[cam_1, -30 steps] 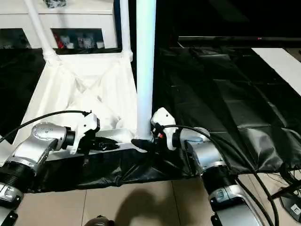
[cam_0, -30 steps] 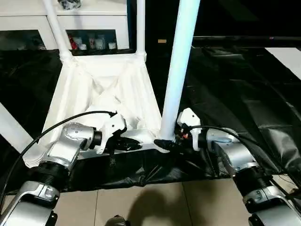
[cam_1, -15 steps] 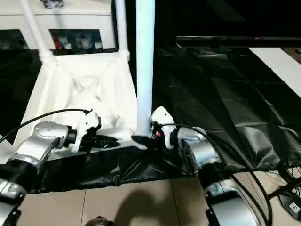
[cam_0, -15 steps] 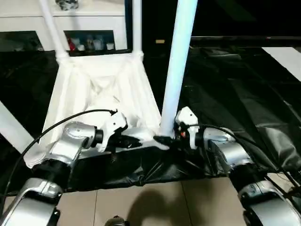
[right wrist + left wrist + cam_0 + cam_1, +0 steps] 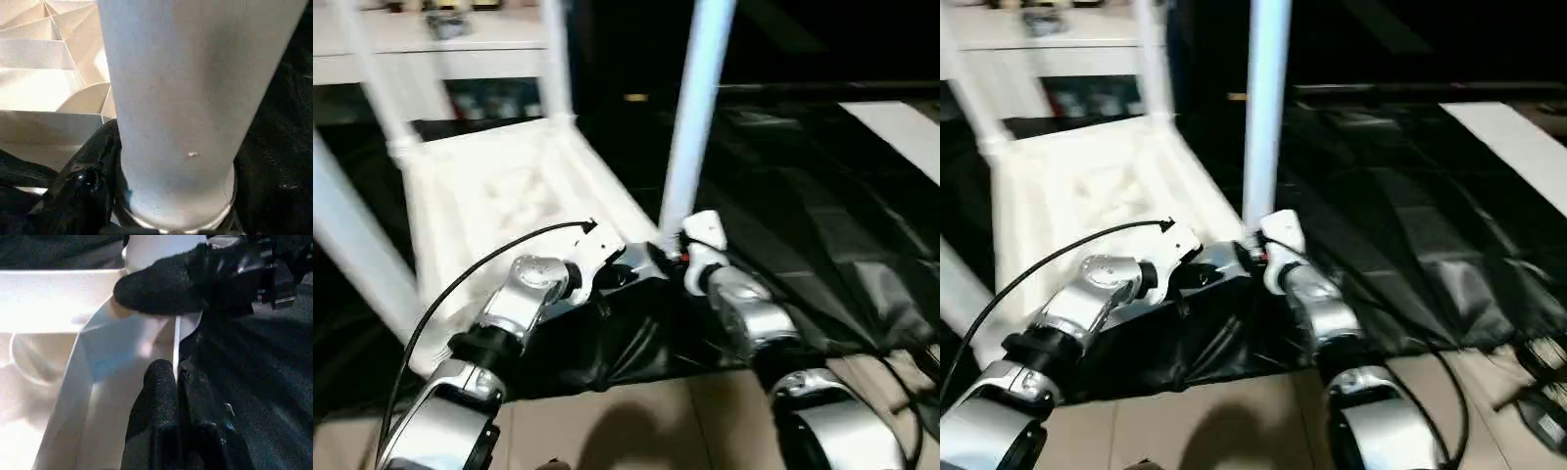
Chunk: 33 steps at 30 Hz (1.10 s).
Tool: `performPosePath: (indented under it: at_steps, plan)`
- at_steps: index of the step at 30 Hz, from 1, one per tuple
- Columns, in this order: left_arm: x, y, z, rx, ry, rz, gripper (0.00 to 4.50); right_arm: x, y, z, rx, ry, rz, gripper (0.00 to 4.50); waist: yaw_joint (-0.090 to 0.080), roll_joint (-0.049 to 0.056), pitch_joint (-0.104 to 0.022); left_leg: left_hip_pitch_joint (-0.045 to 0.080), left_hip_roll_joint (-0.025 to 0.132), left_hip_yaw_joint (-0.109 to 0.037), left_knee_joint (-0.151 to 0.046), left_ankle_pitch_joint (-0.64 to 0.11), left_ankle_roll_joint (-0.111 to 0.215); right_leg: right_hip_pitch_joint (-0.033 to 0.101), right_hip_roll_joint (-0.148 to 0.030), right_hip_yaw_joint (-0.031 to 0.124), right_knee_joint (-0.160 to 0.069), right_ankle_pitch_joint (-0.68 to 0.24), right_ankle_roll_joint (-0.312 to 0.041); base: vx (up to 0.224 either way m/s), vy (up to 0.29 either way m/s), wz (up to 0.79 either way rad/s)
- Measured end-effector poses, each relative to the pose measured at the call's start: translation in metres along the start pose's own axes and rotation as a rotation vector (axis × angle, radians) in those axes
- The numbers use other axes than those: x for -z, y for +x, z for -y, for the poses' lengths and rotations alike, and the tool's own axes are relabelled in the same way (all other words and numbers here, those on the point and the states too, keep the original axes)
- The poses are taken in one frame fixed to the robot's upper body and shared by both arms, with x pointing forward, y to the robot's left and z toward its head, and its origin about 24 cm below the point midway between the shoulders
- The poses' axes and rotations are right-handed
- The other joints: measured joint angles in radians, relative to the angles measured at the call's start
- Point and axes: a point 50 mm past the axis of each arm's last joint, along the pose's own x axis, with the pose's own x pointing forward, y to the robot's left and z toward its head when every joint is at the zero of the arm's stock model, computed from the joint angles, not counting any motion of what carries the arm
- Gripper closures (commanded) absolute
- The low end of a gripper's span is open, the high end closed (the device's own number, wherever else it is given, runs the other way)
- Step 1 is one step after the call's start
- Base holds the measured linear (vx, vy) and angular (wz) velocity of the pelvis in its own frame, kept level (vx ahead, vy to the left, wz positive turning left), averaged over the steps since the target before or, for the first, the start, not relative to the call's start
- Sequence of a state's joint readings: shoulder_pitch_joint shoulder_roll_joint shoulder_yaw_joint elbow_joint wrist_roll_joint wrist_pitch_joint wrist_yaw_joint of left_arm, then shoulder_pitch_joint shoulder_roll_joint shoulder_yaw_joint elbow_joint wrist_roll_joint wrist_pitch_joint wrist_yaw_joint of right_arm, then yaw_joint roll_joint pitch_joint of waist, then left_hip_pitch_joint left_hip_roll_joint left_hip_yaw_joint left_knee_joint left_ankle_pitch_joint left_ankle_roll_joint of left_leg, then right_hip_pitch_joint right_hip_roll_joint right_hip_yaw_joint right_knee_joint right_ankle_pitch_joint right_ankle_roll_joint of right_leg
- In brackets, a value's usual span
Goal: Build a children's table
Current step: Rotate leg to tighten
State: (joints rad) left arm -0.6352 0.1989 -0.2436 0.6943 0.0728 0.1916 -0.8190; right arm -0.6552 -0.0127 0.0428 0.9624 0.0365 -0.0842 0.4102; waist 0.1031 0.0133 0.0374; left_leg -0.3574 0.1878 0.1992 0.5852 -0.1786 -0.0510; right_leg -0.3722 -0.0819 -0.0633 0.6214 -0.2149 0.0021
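The children's table (image 5: 499, 186) lies upside down on the black sheet, ribbed underside up. Its white tube legs stand upward. The near right leg (image 5: 695, 108) rises from its corner socket. My right gripper (image 5: 671, 257) sits at that leg's base, and one black finger (image 5: 88, 186) lies against the tube (image 5: 186, 98). My left gripper (image 5: 631, 274) is right beside it, at the table's near rim. In the left wrist view its fingers (image 5: 161, 382) are shut on the thin white rim edge (image 5: 175, 340).
A white glass-doored cabinet (image 5: 460, 59) stands behind the table. The crumpled black sheet (image 5: 803, 196) spreads to the right, with a white board (image 5: 901, 117) at its far right edge. Tiled floor (image 5: 636, 421) runs along the front, and cables (image 5: 1538, 392) lie at the lower right.
The whole view has swung and tilted. My left gripper now stands closer to the corner with the leg. My right gripper stays at the leg's base.
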Motion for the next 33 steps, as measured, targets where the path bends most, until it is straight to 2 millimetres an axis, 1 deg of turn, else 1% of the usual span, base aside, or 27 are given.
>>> performPosePath:
  at_steps: [2, 3, 5, 6, 7, 9, 12, 15, 18, 19, 21, 25, 28, 30, 33]
  plan:
    - [0.000, -0.003, -0.001, 0.009, 0.010, 0.005, 4.50, -0.001, -0.001, -0.001, -0.032, -0.008, 0.011, 0.89, -0.001, -0.001, 0.000, -0.001, 0.000, 0.000, -0.001, 0.000, 0.000, -0.001, 0.000, 0.000, 0.000, 0.002, -0.003, 0.000, 0.000, 0.00]
    - [0.000, -0.005, -0.001, 0.018, 0.017, 0.008, 4.50, -0.001, -0.002, 0.001, -0.059, -0.018, 0.017, 0.89, -0.001, -0.002, 0.001, -0.002, 0.000, 0.000, -0.002, 0.000, 0.000, -0.003, 0.000, 0.000, 0.000, 0.002, -0.004, 0.000, 0.000, 0.00]
    - [0.000, -0.008, -0.001, 0.032, 0.028, 0.013, 4.50, -0.002, -0.005, 0.004, -0.102, -0.039, 0.023, 0.59, -0.001, -0.002, 0.001, -0.008, 0.000, 0.000, -0.003, 0.000, 0.000, -0.009, 0.000, -0.001, 0.000, 0.002, -0.004, 0.000, 0.000, 0.00]
    - [0.000, -0.011, -0.002, 0.054, 0.034, 0.024, 4.50, -0.003, -0.008, 0.007, -0.149, -0.066, 0.025, 0.54, 0.000, -0.002, 0.001, -0.011, 0.000, 0.000, -0.003, 0.000, 0.000, -0.012, 0.000, -0.001, 0.001, 0.002, -0.004, 0.000, 0.000, 0.00]
    - [0.001, -0.013, -0.002, 0.069, 0.037, 0.025, 4.50, -0.003, -0.009, 0.006, -0.182, -0.082, 0.025, 0.50, 0.000, -0.002, 0.001, -0.011, 0.001, 0.000, -0.003, 0.000, 0.000, -0.012, 0.000, -0.002, 0.001, 0.001, -0.005, 0.000, 0.000, 0.00]
    - [0.002, -0.019, -0.002, 0.103, 0.043, 0.025, 4.50, -0.004, -0.014, 0.010, -0.247, -0.118, 0.014, 0.50, 0.004, -0.003, 0.002, -0.012, 0.001, 0.001, -0.004, 0.000, 0.001, -0.013, 0.000, -0.002, 0.001, -0.001, -0.006, 0.000, 0.000, 0.00]
    - [0.005, -0.030, -0.004, 0.156, 0.069, 0.023, 4.50, -0.005, -0.024, 0.018, -0.391, -0.166, -0.016, 0.50, 0.013, -0.008, 0.005, -0.013, 0.002, 0.001, -0.003, -0.001, 0.002, -0.013, 0.001, -0.004, 0.002, -0.003, -0.008, 0.000, 0.000, 0.00]
    - [0.009, -0.040, -0.005, 0.198, 0.080, 0.017, 4.50, -0.006, -0.029, 0.018, -0.507, -0.184, -0.034, 0.50, 0.013, -0.013, 0.008, -0.013, 0.002, 0.001, -0.003, -0.001, 0.002, -0.014, 0.001, -0.004, 0.002, -0.003, -0.009, 0.000, 0.000, 0.00]
    - [0.014, -0.050, -0.004, 0.256, 0.082, 0.013, 4.50, -0.006, -0.036, 0.019, -0.619, -0.213, -0.061, 0.50, 0.014, -0.017, 0.010, -0.013, 0.002, 0.001, -0.003, -0.001, 0.002, -0.014, 0.001, -0.004, 0.003, -0.003, -0.009, 0.000, 0.000, 0.00]
    - [0.015, -0.053, -0.004, 0.272, 0.081, 0.011, 4.50, -0.007, -0.037, 0.020, -0.643, -0.217, -0.066, 0.76, 0.014, -0.018, 0.011, -0.013, 0.002, 0.001, -0.003, -0.001, 0.002, -0.013, 0.001, -0.004, 0.003, -0.003, -0.009, 0.000, 0.000, 0.00]
    - [0.017, -0.057, -0.003, 0.305, 0.078, 0.007, 4.50, -0.008, -0.038, 0.018, -0.696, -0.228, -0.077, 0.76, 0.016, -0.018, 0.011, -0.013, 0.002, 0.001, -0.002, -0.001, 0.002, -0.013, 0.001, -0.004, 0.003, -0.003, -0.009, 0.000, 0.000, 0.00]
    - [0.019, -0.062, -0.003, 0.342, 0.084, -0.001, 4.50, -0.012, -0.037, 0.015, -0.769, -0.242, -0.095, 1.17, 0.024, -0.022, 0.013, -0.013, 0.003, 0.001, -0.002, -0.001, 0.002, -0.013, 0.001, -0.004, 0.004, -0.003, -0.009, 0.000, 0.000, 0.00]
    - [0.019, -0.064, -0.004, 0.358, 0.092, -0.004, 4.50, -0.015, -0.035, 0.013, -0.806, -0.256, -0.108, 1.40, 0.028, -0.025, 0.015, -0.013, 0.003, 0.001, -0.002, -0.001, 0.002, -0.014, 0.001, -0.004, 0.004, -0.004, -0.009, 0.000, 0.000, 0.00]
    - [0.019, -0.066, -0.004, 0.366, 0.099, -0.006, 4.50, -0.015, -0.035, 0.011, -0.824, -0.254, -0.110, 1.67, 0.034, -0.027, 0.016, -0.013, 0.003, 0.001, -0.002, -0.001, 0.002, -0.014, 0.001, -0.004, 0.004, -0.004, -0.009, 0.000, 0.000, 0.00]
    - [0.020, -0.067, -0.005, 0.372, 0.107, -0.008, 4.50, -0.014, -0.035, 0.010, -0.837, -0.252, -0.113, 1.76, 0.038, -0.029, 0.016, -0.013, 0.003, 0.001, -0.002, -0.001, 0.002, -0.014, 0.001, -0.004, 0.004, -0.004, -0.009, 0.000, 0.000, 0.00]
